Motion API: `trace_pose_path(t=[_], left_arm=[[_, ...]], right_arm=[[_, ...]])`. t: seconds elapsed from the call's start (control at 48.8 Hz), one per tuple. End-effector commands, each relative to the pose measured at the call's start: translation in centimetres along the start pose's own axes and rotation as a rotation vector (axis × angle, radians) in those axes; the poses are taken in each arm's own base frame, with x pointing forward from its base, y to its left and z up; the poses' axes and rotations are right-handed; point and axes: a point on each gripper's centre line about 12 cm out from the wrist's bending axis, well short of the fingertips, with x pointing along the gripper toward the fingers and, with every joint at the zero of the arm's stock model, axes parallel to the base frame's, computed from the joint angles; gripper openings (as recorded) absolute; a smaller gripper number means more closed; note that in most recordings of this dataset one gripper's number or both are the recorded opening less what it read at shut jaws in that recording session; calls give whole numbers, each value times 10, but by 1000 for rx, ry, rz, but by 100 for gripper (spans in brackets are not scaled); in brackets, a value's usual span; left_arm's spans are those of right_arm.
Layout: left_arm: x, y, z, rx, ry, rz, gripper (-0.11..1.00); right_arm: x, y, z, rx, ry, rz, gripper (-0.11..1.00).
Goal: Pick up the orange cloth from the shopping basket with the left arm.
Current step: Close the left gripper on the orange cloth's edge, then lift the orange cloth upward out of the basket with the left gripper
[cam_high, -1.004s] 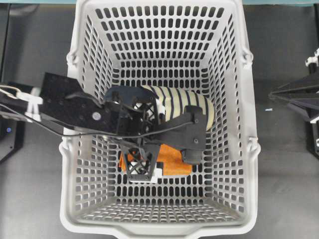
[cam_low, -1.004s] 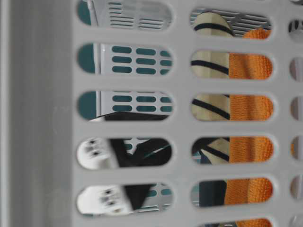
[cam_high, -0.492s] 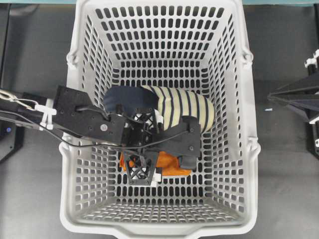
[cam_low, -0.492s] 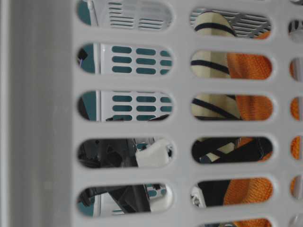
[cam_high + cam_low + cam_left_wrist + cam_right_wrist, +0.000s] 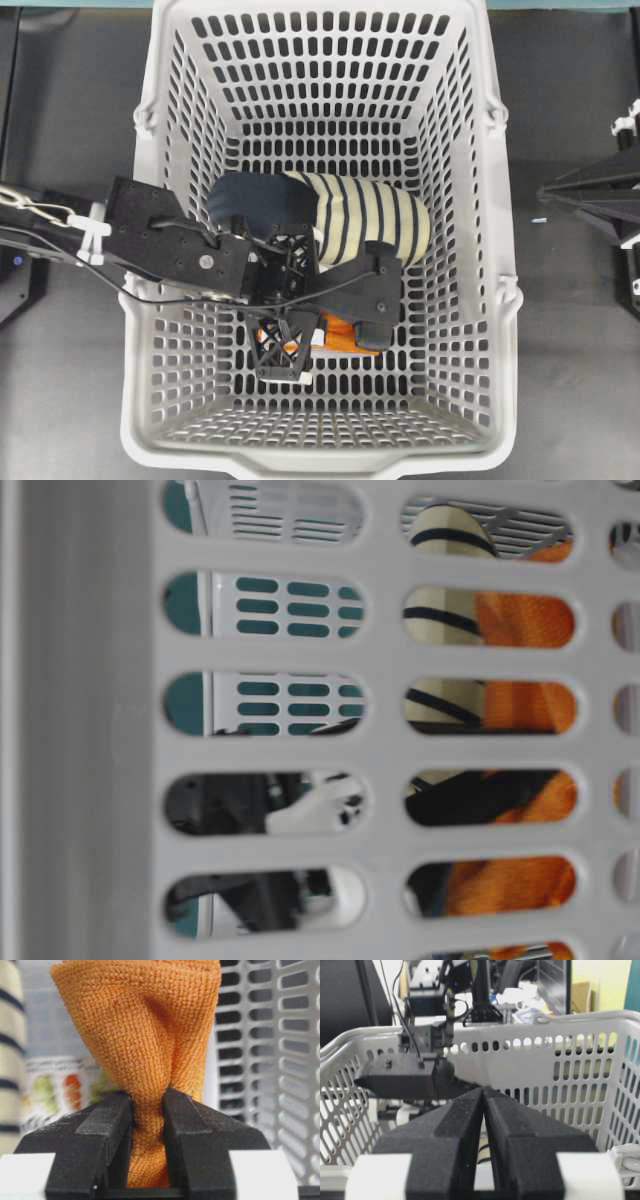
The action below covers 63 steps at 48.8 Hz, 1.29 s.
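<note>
Two left-arm fingers (image 5: 190,1130) pinch orange cloth (image 5: 145,1035) bunched between them, inside shopping basket (image 5: 160,120).

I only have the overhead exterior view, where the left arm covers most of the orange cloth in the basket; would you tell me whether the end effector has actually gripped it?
Observer: Yes. In the left wrist view the left end effector pinches a bunched fold of the fuzzy bright orange cloth between its black fingers.
Operator: Thank you. Is the right end effector open?
Observer: No. The right wrist view shows the right end effector shut, outside the light grey perforated plastic shopping basket.
</note>
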Motion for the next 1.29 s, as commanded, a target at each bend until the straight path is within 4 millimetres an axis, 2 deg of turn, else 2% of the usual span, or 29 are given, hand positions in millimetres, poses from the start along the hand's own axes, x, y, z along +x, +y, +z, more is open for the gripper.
trace_pose_path(t=[0.0,0.225,0.492,0.615,0.737,1.27], left_arm=[[-30,5,18,-13,-69,4,15],[-89,7,42,-22,-73,10,15],[-180,11,76,-42,-122,17,15],[-214,12,85,-48,-127,19,15],[-222,13,89,-52,-95,22,15],[-218,18,88,-65,-46,33,15]], right_arm=[[1,0,2,6,-6,-3,0],[1,0,3,6,-9,-2,0],[1,0,3,6,-11,-2,0],[1,0,4,6,-12,-2,0],[0,0,4,6,-14,-2,0],[0,0,4,8,-15,-2,0]])
